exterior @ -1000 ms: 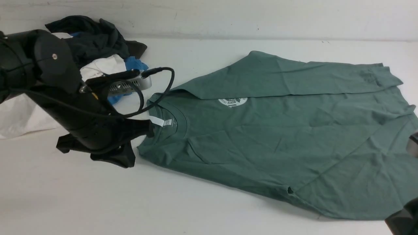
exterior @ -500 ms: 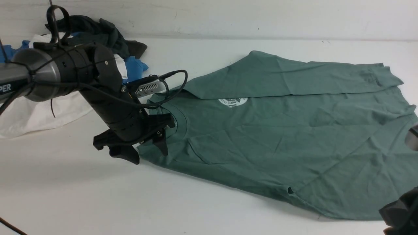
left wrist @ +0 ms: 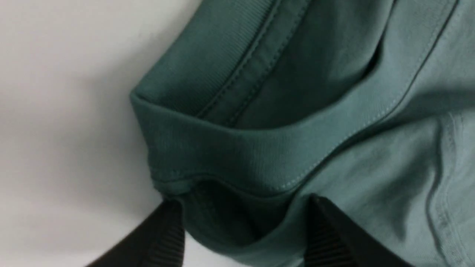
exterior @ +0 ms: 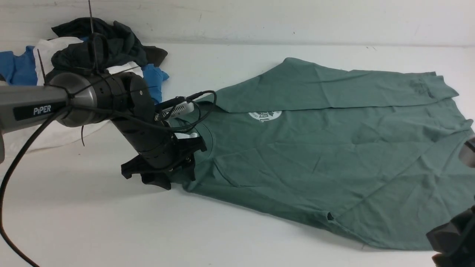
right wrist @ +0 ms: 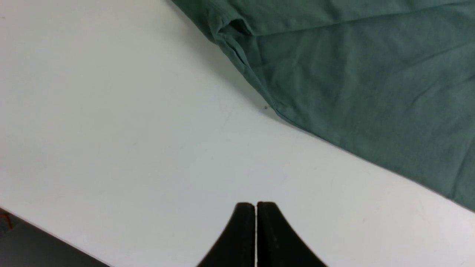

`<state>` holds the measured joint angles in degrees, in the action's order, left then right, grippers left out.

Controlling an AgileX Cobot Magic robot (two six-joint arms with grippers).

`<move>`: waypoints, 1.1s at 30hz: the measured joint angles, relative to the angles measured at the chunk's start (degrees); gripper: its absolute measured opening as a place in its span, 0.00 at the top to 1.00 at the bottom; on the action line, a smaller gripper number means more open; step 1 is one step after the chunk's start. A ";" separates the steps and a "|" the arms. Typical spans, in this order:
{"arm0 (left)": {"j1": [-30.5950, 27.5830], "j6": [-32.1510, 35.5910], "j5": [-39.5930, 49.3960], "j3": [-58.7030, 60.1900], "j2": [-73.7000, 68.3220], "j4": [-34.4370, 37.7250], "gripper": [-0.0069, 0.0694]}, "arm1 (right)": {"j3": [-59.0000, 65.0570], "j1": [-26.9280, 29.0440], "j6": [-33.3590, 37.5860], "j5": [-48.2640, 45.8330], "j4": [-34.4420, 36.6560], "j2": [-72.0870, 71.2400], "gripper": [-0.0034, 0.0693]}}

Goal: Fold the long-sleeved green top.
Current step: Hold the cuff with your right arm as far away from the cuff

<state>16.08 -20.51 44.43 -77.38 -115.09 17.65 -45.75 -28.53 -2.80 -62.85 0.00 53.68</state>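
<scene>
At the far left of the white table (exterior: 92,222), close to the back wall (exterior: 259,18), a heap of other garments (exterior: 111,48) (blue, white and dark ones, tangled together) is seen. In front of it the left arm (exterior: 41,107), marked PiPER, is stretched toward the middle. The left gripper (exterior: 178,177) is lowered onto the near shoulder corner of the green long-sleeved top (exterior: 334,148). In the left wrist view its jaws are shown standing well apart, and the shoulder edge beside the ribbed neck (left wrist: 237,155) lies between them as a raised fold. Whether the pads are pressed against the cloth cannot be told. A white neck label (exterior: 187,135) is partly hidden behind the gripper.

The top is spread over the middle and right of the table, with the neck to the left and the hem to the right. Its far sleeve (exterior: 334,87) is folded over the chest, and the upper part of the round white logo (exterior: 264,116) is covered by that fold.

At the lower right corner the right gripper (exterior: 451,241) is caught only in part by the front view. In the right wrist view its jaws are pressed together with nothing between them. They are held above bare table, near the top's near edge but apart from it.
</scene>
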 joint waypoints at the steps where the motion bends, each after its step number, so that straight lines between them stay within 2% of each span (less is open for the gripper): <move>1: 0.18 0.00 -0.12 0.00 -0.07 0.00 0.47 | 0.00 0.00 0.00 0.04 0.00 0.00 0.95; 3: 0.51 0.29 -0.46 0.00 -0.19 0.00 0.65 | 0.00 0.00 -0.02 0.04 0.00 0.00 0.95; 4: 0.50 0.29 -0.45 0.00 -0.19 0.00 0.67 | 0.00 0.00 -0.02 0.04 0.00 0.00 0.95; 5: 0.57 0.29 0.71 0.00 -0.12 -0.26 0.78 | 0.00 0.00 -0.02 0.06 0.00 0.00 0.95; 7: 0.71 0.43 3.85 0.00 0.57 -2.55 0.84 | 0.00 0.00 -0.02 -0.35 0.00 0.00 0.95; 10: 0.77 1.07 9.41 0.00 2.16 -6.22 0.84 | 0.00 0.00 -0.02 -1.84 -0.86 0.00 0.95; 12: 1.50 1.79 17.72 0.72 5.68 -12.14 0.84 | 0.68 0.00 -0.20 -3.41 -3.35 0.00 0.95; 15: 2.87 1.79 21.56 2.52 8.59 -16.50 0.84 | 1.61 0.00 -1.54 -4.65 -5.86 0.00 0.95; 16: 4.03 1.81 23.30 5.05 11.15 -20.22 0.84 | 2.34 0.00 -3.04 -5.85 -7.71 0.00 0.95; 19: 5.24 1.81 23.80 8.11 14.29 -23.22 0.84 | 3.12 0.00 -5.24 -7.26 -10.28 0.00 0.95; 26: 5.66 0.68 24.41 15.20 17.93 -29.70 0.84 | 3.41 0.00 -17.19 -5.87 -19.89 0.00 0.95; 30: 5.66 -0.77 24.41 15.63 17.93 -31.86 0.82 | 3.06 0.00 -19.30 -2.57 -20.77 0.06 0.94; 33: 5.66 -0.77 24.41 15.63 17.93 -32.80 0.76 | 0.86 0.00 -21.45 -0.59 -21.27 1.16 0.89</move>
<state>21.73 -21.28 68.85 -61.75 -97.16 -15.15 -44.89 -28.53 -24.25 -63.44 -21.27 54.83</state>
